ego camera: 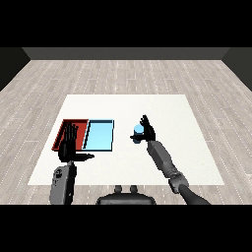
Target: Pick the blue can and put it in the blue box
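1. Light is even and soft across the white table (162,106); no source shows.
2. No glare or bright spots on the table or the wooden floor (123,74).
3. The far wall (126,53) is dark grey.
4. No clear cast shadows show.

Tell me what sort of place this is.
Probably a bare tabletop test area: a white table on grey plank flooring, holding only a red tray, a light blue tray and a blue can.

Bare test room here: a white table (197,147) on grey plank floor (123,74), dark walls (123,53) behind.
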